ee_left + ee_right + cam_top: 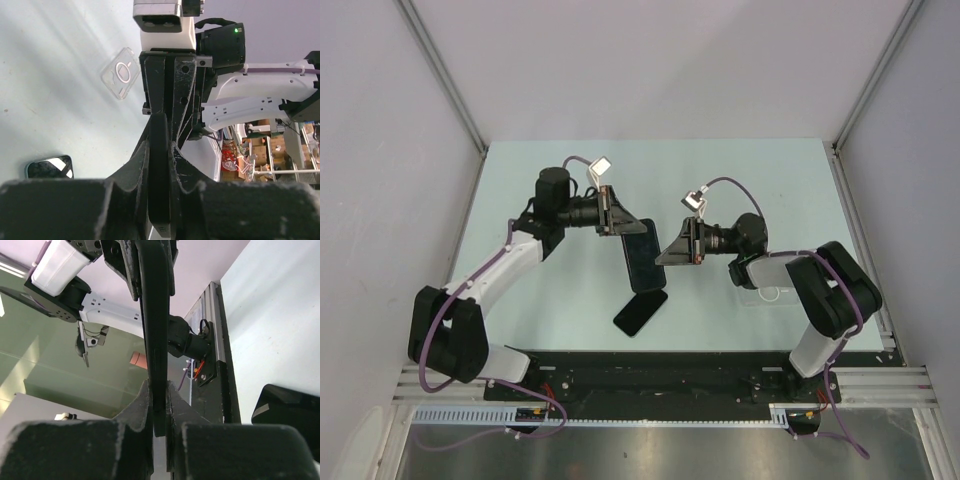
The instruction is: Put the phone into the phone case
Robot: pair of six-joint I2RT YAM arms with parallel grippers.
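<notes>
Left tool [642, 229] and right tool [663, 256] clamp the phone [642, 268], phone case [772, 293] well apart.

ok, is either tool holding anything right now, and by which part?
Both. The left tool and right tool each pinch the same black phone across its flat faces, from opposite sides. The second phone lies on the table, untouched.

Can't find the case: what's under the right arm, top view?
Thin transparent phone case, white ring showing, flat on the pale table; the white right arm covers its far edge.
</notes>
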